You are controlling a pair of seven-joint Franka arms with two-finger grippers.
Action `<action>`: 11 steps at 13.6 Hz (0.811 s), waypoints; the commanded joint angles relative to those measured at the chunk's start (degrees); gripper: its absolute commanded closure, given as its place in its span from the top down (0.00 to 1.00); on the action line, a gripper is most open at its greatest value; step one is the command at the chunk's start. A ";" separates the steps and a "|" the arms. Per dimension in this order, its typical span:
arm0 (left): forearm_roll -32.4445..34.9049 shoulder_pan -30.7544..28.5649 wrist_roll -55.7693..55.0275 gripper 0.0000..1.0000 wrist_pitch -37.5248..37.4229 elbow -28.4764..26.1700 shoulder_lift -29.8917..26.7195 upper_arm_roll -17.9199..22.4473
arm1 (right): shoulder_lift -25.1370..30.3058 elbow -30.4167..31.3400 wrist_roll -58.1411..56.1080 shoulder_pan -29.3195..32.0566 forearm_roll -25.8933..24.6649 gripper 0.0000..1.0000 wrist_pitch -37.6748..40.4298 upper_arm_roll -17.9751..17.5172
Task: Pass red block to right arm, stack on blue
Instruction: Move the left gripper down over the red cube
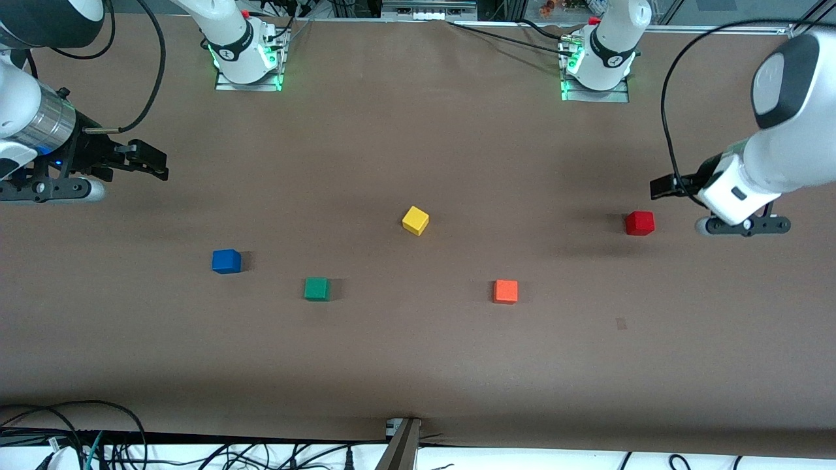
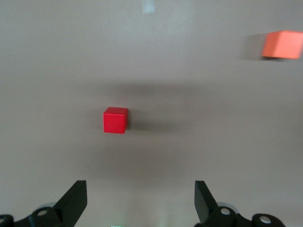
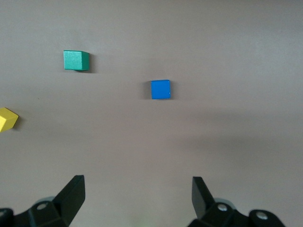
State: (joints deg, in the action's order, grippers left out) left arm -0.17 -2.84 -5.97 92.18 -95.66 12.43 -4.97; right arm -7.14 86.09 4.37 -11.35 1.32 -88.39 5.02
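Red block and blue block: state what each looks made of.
Red block: probably painted wood or hard plastic; crisp edges, flat matte faces, no glare. Blue block: same look, even matte colour, sharp corners. The views cannot settle wood versus plastic.

Front camera: high, facing the robots across the table [image 1: 418,365], angled steeply down; both bases sit along the frame's top edge, table edge and cables along the bottom.

Left wrist camera: looks down past its own fingertips [image 2: 75,198] at lower frame; closer to the tabletop. Shares the red block [image 2: 115,120] and orange cube [image 2: 282,44] with the front view.

Right wrist camera: same downward pose. Shares the blue cube [image 3: 160,89], green cube [image 3: 75,60] and yellow cube [image 3: 7,118] with the front view.
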 commanded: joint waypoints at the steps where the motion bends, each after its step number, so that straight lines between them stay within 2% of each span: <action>1: 1.56 -2.60 1.57 1.00 1.67 1.70 6.00 -0.04 | -0.16 -0.66 0.37 0.27 0.70 1.00 1.03 -0.10; 4: 3.42 -4.35 7.71 1.00 12.64 0.04 11.98 0.05 | -0.16 -0.66 0.37 0.45 0.70 1.00 1.20 0.08; 5: 3.42 -5.15 8.42 1.00 16.41 -2.32 12.70 0.05 | -0.07 -0.66 0.37 0.54 0.70 1.00 1.11 0.17; 9: 6.76 -6.03 9.48 1.00 30.83 -15.76 8.85 0.05 | -0.16 -0.66 0.37 0.54 0.70 1.00 1.20 0.17; 11: 6.85 -6.64 11.75 1.00 35.68 -17.19 8.75 0.05 | -0.16 -0.66 0.37 0.54 0.79 1.00 1.11 0.17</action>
State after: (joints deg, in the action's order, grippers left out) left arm 5.70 -8.71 2.89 123.87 -108.34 25.07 -4.65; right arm -7.17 86.12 4.38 -11.24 1.32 -88.16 5.31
